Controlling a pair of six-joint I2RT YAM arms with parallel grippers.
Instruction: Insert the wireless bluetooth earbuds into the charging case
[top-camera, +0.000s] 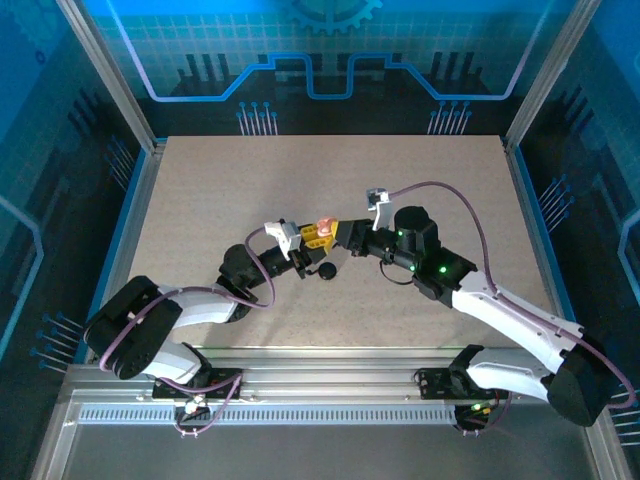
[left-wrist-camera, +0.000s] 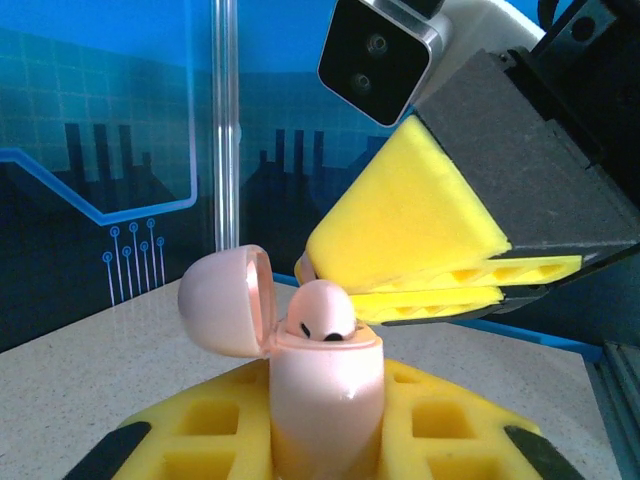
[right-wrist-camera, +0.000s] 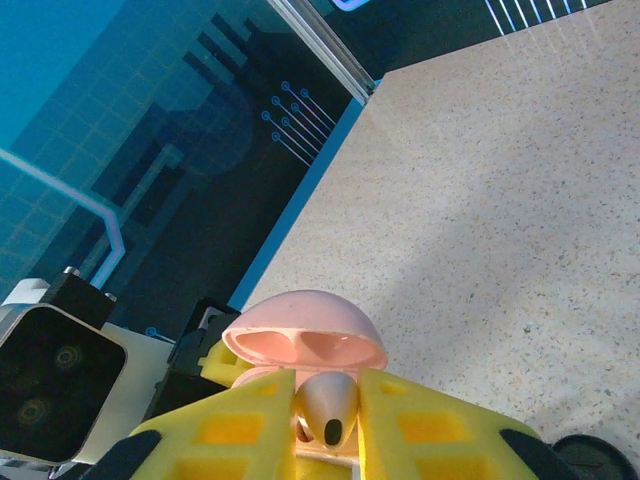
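Here, charging case (left-wrist-camera: 325, 400) in left hand (left-wrist-camera: 325, 445), earbud (left-wrist-camera: 322, 312) in right hand (right-wrist-camera: 325, 380).

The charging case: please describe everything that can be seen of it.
The charging case is a small, rounded, pale-pink shell of smooth, plastic-looking material. Its hinged lid stands open, tipped to one side. The body stands upright, clamped in the yellow-fingered left gripper. A pinkish earbud sits in its mouth, pinched by the right gripper.
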